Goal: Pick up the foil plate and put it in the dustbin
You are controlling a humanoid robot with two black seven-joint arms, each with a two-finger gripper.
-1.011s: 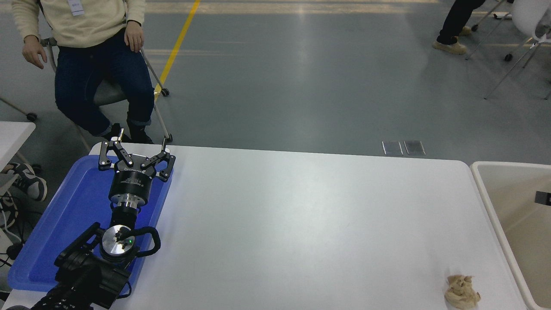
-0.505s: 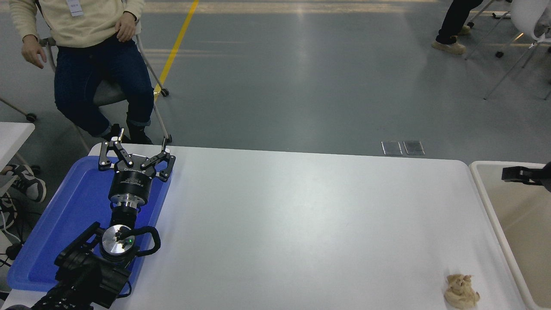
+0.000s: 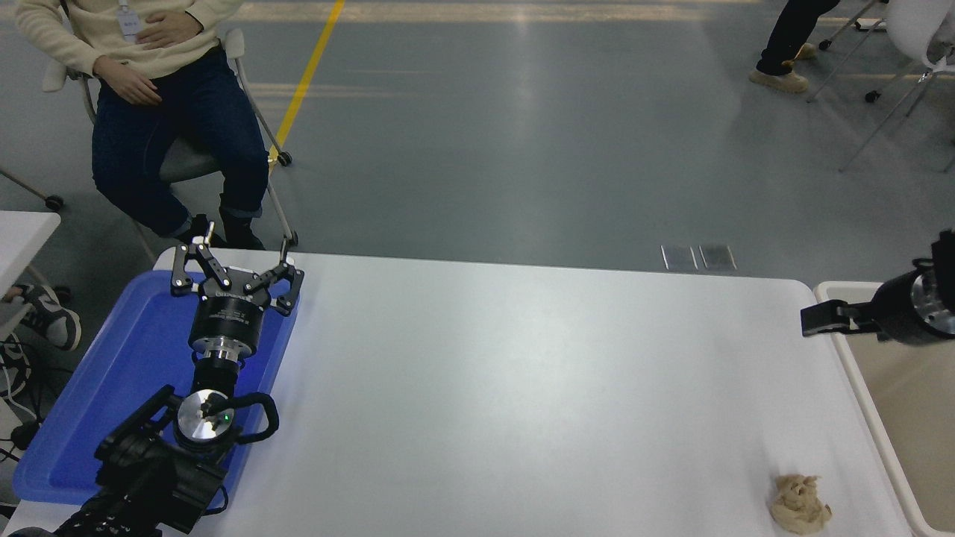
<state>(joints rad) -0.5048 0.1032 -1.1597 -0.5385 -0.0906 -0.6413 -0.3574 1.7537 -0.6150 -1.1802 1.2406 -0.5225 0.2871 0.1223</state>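
R fingers [image 3: 821,319] over dustbin [image 3: 858,388] rim.

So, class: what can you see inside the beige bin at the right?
The bin shows only bare beige floor. The right gripper covers a strip near its rim, and the picture's edge cuts off the rest. No foil plate shows.

The black left gripper [image 3: 233,257] hangs parked over the flat blue plastic tray [image 3: 89,418] at the white bench's [image 3: 522,388] left end, jaws spread wide. The black right gripper [image 3: 824,318] reaches in from the right edge — just over the large beige plastic dustbin's [image 3: 858,373] pale rim. A small tan lumpy wad [image 3: 800,504] lies near the bench's front right corner. 1 seated person [image 3: 149,89] is beyond.
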